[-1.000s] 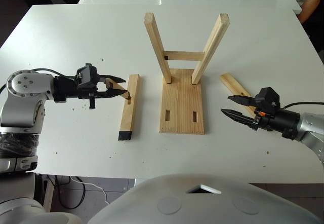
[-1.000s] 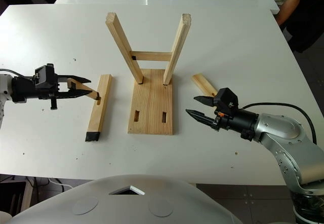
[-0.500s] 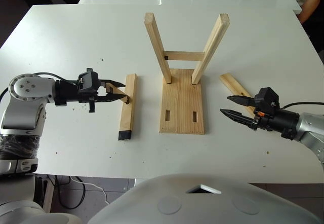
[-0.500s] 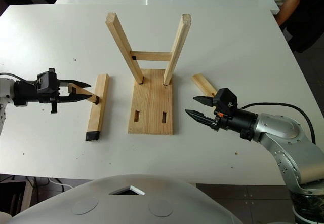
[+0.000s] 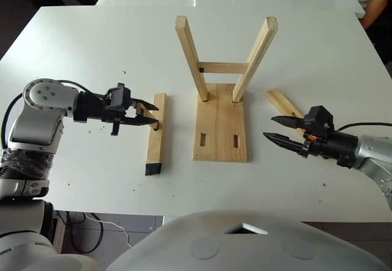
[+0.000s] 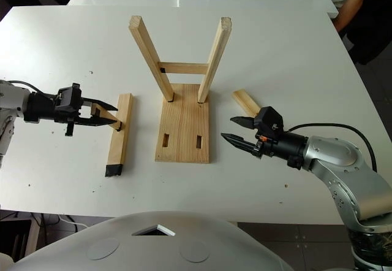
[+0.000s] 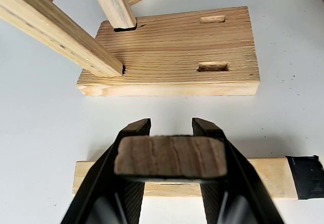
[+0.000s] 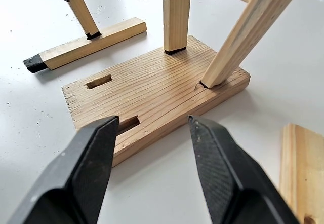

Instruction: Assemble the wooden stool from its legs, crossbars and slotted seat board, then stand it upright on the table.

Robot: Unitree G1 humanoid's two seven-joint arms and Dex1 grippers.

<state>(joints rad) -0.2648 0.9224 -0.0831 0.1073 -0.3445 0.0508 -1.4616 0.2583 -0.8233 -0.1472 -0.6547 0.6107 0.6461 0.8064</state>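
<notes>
A: What do we record at centre?

B: We record the slotted seat board (image 5: 220,137) flat on the bench (image 5: 92,50). 2 legs (image 5: 191,57) stand in its far slots, joined by 1 crossbar (image 5: 222,67).

A: And at either side?

B: The left gripper (image 5: 149,119) has its fingers pinching a second crossbar (image 7: 170,156), whose far end touches a loose leg (image 5: 155,137) lying left of the board. The right gripper (image 5: 270,127) has its fingers spread, just right of the board, near another leg (image 5: 282,102).
</notes>
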